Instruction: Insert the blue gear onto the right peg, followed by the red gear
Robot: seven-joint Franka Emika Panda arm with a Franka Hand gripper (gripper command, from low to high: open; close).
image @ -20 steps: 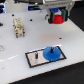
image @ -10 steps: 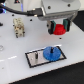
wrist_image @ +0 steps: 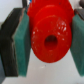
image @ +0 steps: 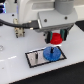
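Held the small, thick red plastic gear (wrist_image: 49,36) between teal-padded jaws, clamped on its sides, bore facing down. Hung just above the flat bright-blue toothed disc (image: 50,52), already seated on the right-hand dark pin of the grey black-bordered plate (image: 35,59) on the white table (image: 15,72). Judged red bore not yet over that pin; pin itself visible.

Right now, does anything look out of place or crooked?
Nothing stands out. The blue gear lies flat on the plate over the right peg, and the end effector holds the red gear above it.
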